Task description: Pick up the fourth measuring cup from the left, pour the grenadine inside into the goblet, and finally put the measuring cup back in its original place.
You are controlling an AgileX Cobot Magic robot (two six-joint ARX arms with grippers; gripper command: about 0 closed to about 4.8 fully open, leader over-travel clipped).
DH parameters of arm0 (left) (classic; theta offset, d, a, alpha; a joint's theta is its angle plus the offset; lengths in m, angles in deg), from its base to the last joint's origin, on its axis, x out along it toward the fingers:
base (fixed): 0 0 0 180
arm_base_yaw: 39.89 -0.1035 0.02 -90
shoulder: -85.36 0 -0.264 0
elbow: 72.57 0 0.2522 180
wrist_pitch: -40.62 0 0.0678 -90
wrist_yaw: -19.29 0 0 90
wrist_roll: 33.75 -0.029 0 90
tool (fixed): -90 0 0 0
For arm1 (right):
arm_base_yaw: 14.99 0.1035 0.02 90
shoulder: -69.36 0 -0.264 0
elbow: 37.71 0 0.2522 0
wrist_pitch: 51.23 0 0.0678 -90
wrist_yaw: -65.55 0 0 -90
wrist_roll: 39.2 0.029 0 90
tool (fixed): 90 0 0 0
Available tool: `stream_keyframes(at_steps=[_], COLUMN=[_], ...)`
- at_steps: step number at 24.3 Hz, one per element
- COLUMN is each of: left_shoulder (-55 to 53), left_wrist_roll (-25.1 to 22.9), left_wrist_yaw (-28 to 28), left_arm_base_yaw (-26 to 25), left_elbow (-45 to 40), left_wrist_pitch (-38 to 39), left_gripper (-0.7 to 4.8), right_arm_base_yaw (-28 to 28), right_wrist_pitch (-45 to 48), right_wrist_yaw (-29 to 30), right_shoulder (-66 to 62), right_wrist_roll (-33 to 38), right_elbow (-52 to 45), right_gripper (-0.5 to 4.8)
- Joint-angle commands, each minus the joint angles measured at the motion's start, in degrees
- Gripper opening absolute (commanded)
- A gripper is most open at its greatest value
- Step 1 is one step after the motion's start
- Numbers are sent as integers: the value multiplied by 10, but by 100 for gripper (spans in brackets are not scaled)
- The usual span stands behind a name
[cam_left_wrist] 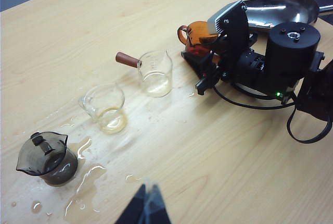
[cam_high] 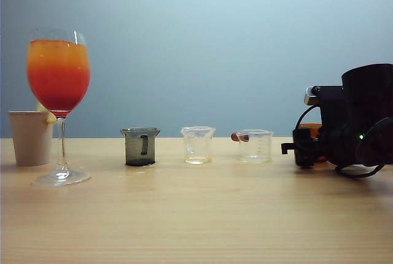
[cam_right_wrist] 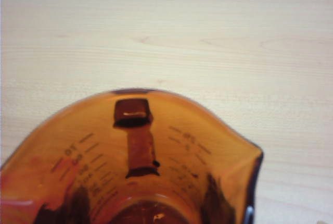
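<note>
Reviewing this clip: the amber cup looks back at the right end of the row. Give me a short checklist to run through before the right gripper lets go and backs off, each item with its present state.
1. goblet already filled with layered orange and red drink: ok.
2. fourth measuring cup upright, at the row's right end, past the clear cup: ok.
3. Cup base resting on the table: cannot tell, the right gripper hides it.
4. Right gripper released: cannot tell, the cup fills the right wrist view.
5. Left gripper clear of the cups: ok, it hangs above the table near the grey cup.
6. Table dry: not ok, puddles around the grey cup.
</note>
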Motion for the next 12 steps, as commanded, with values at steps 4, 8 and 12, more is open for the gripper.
stream_keyframes(at_steps=[4,8,12], left_shoulder=[1,2,7], left_wrist_roll=[-3,-3,-3], left_wrist_yaw=[0,0,0], left_arm_base_yaw=[0,0,0], left_elbow=[2,3,3], left_wrist_pitch=[-3,-3,-4], left_gripper=[-5,-5,-5], right_arm_base_yaw=[0,1,0], right_wrist_pitch=[-17,-28,-82], right_wrist_yaw=[15,14,12], right_shoulder=[-3,15,58], right_wrist_roll=[2,2,2], right_elbow=[-1,-12,-35], right_gripper=[479,479,479])
